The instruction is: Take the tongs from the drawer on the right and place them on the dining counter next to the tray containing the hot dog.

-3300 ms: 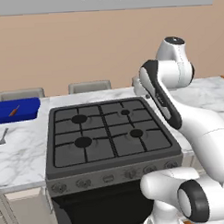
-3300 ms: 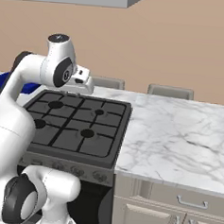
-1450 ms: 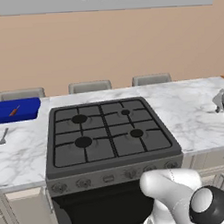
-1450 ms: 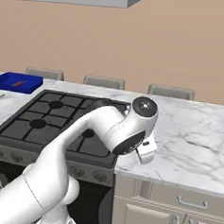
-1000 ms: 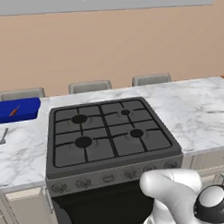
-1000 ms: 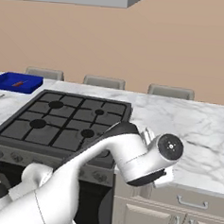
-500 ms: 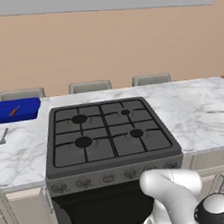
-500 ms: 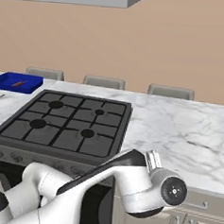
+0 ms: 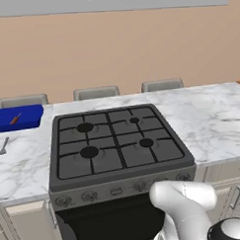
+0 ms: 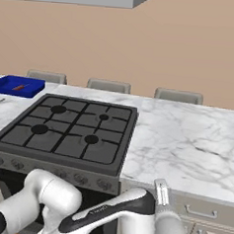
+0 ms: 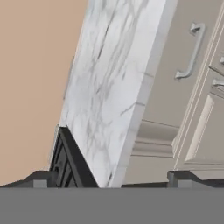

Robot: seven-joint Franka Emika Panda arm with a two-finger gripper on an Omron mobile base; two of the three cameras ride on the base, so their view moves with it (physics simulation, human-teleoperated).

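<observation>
I've swung the arm down off the stove [image 9: 118, 144] since earlier; my gripper [image 11: 111, 179] now faces the shut drawer [image 11: 181, 65], fingers spread wide. Tongs unseen; tray [image 9: 17, 118] holds the hot dog [image 9: 15, 119] on the dining counter [image 9: 211, 118].

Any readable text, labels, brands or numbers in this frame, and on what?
None can be read.
The stove knobs show no legible markings.
The arm's dark link carries small pale marks, too small to read.
The blue tray and drawer front are plain.
</observation>
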